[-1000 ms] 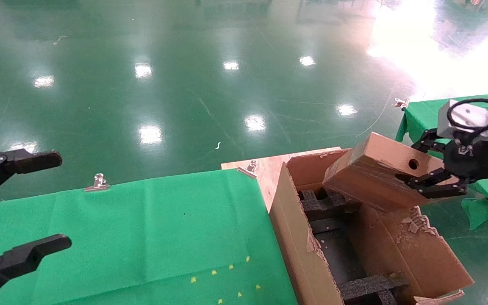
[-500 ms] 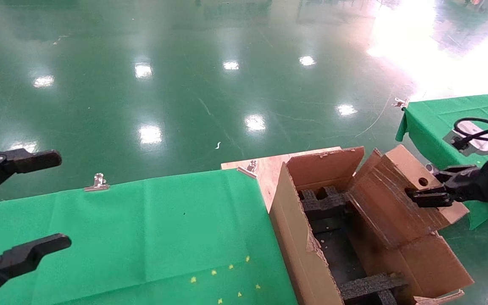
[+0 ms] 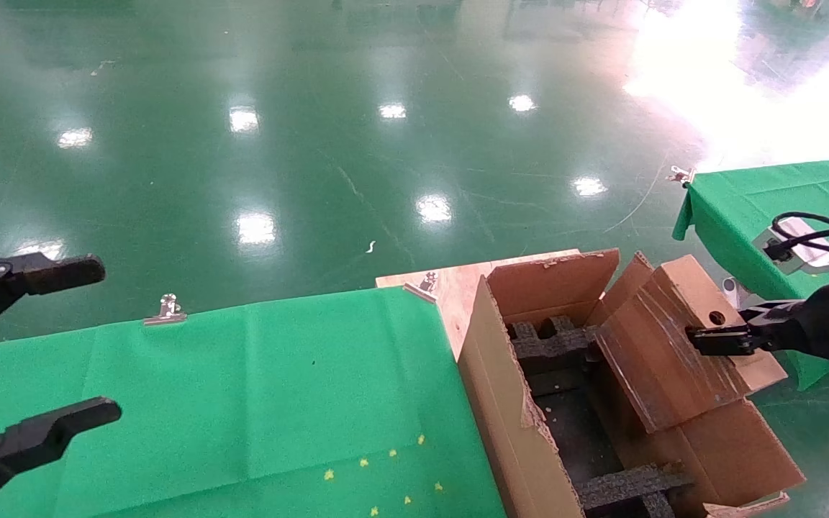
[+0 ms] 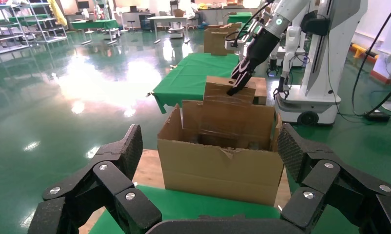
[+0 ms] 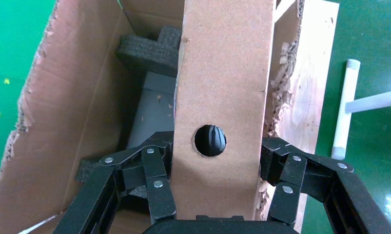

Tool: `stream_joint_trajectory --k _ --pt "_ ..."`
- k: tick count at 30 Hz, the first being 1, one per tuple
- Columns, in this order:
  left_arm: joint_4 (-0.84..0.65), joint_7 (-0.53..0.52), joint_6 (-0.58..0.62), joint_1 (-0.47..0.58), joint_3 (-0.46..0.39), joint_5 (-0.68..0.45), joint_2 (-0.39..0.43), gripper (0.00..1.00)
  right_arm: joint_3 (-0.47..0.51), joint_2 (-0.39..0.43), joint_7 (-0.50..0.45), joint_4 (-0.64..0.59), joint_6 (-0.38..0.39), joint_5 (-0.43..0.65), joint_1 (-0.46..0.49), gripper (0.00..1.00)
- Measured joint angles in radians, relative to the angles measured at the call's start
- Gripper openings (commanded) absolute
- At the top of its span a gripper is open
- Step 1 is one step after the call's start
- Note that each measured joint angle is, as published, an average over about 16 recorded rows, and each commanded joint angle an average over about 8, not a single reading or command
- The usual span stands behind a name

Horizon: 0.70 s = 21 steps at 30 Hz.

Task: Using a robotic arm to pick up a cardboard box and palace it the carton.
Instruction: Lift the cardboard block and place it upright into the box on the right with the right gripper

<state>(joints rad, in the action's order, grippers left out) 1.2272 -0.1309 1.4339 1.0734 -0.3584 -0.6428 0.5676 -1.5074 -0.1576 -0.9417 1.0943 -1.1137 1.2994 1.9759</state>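
Observation:
The small flat cardboard box [image 3: 673,352] stands steeply tilted, its lower end down inside the large torn carton [image 3: 501,403] against the right wall. My right gripper [image 3: 717,338] is shut on the box's upper end, by the round hole. In the right wrist view the box [image 5: 223,73] fills the gap of the right gripper [image 5: 217,161], one finger on each broad face, with the carton [image 5: 62,122] and black foam [image 5: 145,51] below. My left gripper [image 3: 101,342] hangs open and parked over the green table, far left. From the left wrist view the white robotic arm [image 4: 269,36] reaches down onto the box [image 4: 230,90].
A green-covered table [image 3: 242,388] with metal clips [image 3: 167,309] adjoins the carton's left wall. A bare wooden board [image 3: 450,284] lies behind the carton. A second green table [image 3: 745,194] stands at the right, close to my right arm. Glossy green floor lies beyond.
The box has gone from nearly flat above the carton to steeply tilted with its lower end inside. My right gripper has moved down and to the right with it. The left arm is unmoved.

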Motion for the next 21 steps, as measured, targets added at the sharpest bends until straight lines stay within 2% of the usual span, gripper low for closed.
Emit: stream_joint_trajectory --k 21 --pt "0.000 0.000 0.000 0.000 0.000 0.000 0.000 1.00 -0.068 -0.022 -0.187 0.027 0.096 0.116 -0.073 0.00"
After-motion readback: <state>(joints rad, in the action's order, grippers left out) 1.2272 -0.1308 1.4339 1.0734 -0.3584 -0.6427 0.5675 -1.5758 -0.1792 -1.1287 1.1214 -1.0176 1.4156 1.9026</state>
